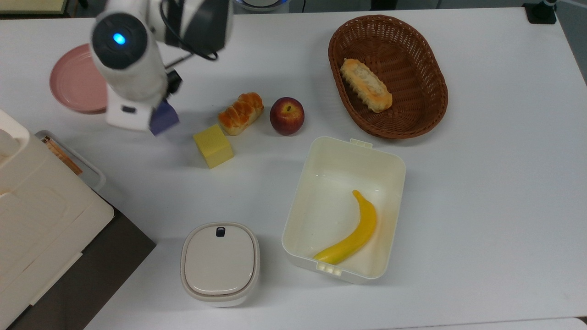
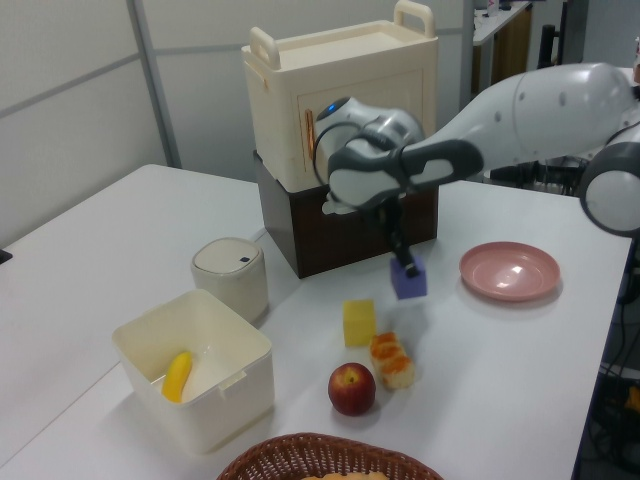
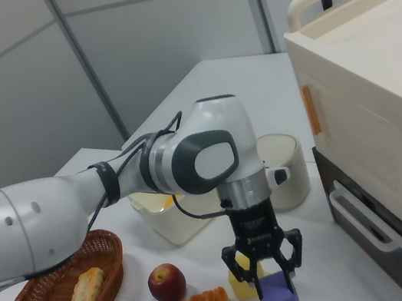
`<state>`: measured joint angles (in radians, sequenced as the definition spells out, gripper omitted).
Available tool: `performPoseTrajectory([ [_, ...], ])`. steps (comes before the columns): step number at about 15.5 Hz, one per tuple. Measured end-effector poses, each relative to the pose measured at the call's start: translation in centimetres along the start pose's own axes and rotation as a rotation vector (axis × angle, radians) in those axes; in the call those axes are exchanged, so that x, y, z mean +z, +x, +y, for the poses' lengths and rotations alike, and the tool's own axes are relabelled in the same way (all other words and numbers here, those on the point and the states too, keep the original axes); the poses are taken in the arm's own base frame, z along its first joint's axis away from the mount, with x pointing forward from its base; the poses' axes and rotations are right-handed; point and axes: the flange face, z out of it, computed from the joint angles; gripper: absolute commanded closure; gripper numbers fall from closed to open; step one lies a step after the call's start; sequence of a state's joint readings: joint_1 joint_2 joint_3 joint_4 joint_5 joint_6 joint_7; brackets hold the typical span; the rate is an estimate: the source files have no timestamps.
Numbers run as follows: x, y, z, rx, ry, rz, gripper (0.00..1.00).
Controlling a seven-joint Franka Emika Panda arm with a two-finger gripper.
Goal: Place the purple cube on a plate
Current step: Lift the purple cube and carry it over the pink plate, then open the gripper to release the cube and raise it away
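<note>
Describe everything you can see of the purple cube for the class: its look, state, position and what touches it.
The purple cube is a small matte blue-purple block with plain faces and sharp edges. It hangs lifted off the white table, clamped between the fingers of the gripper, slightly tilted. It sits between the yellow cube and the pink plate, touching neither.

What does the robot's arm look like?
The arm is smooth, rounded white with dark grey joint bands. A round dark cap with a glowing blue light sits near the wrist. Thin black cables loop along it. The gripper is black with two fingers.
</note>
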<state>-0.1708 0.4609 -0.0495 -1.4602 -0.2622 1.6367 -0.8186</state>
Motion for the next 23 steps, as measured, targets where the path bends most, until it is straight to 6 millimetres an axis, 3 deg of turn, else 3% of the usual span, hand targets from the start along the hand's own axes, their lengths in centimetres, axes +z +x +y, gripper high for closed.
performPoseTrajectory([
  [4,0.5,-5.0,2.1,0.069,0.005,-0.117,0.69],
  [8,4.0,-9.8,5.5,0.134,0.065,-0.144,0.67],
  [9,5.1,-11.0,6.3,0.129,0.085,-0.149,0.54],
  [11,6.2,-12.3,7.1,0.126,0.105,-0.152,0.02],
  [14,6.9,-13.4,7.7,0.139,0.119,-0.153,0.0],
  [19,5.6,-12.9,7.5,0.161,0.096,-0.141,0.0],
  [21,3.1,-12.7,7.1,0.228,0.059,-0.111,0.0],
  [23,-0.6,-11.8,5.8,0.275,0.015,-0.06,0.0],
])
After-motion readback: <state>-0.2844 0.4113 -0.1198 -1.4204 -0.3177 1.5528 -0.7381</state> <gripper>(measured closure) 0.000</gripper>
